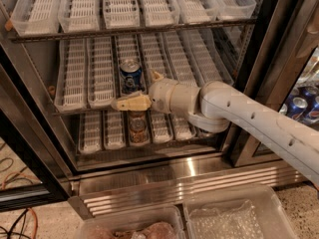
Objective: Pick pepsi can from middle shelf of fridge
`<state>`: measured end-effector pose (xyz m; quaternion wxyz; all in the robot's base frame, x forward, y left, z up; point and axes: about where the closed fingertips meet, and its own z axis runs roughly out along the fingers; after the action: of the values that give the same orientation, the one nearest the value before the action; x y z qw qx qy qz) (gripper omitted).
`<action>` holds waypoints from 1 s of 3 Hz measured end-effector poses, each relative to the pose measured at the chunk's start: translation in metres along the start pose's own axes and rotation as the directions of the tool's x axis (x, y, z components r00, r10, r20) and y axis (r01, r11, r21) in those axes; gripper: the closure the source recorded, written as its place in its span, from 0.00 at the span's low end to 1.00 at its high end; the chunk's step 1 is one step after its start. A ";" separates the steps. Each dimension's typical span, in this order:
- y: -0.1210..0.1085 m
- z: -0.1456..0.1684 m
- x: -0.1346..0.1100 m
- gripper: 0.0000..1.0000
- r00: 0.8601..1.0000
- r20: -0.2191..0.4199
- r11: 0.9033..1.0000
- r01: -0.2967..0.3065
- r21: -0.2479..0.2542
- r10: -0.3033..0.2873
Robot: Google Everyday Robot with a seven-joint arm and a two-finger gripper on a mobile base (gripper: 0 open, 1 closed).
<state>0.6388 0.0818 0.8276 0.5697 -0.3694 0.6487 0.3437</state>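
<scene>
Camera view: the pepsi can (pixel 130 75) stands upright in a white lane tray on the middle shelf (pixel 73 83) of the fridge (pixel 149 172). The gripper (pixel 135 89) hangs just before the can, fingers spread wide, holding nothing.

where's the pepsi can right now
In the camera view, left of centre: the pepsi can stands upright in the third tray from the left on the middle shelf, just above the gripper.
</scene>
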 end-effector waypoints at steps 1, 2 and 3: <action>0.007 0.009 -0.001 0.00 1.000 0.006 1.000 0.007 -0.027 -0.007; 0.012 0.015 -0.001 0.19 1.000 0.010 0.999 0.011 -0.049 -0.011; 0.012 0.015 -0.001 0.42 1.000 0.010 0.999 0.011 -0.049 -0.011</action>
<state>0.6360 0.1009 0.8271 0.5655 -0.3851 0.6353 0.3582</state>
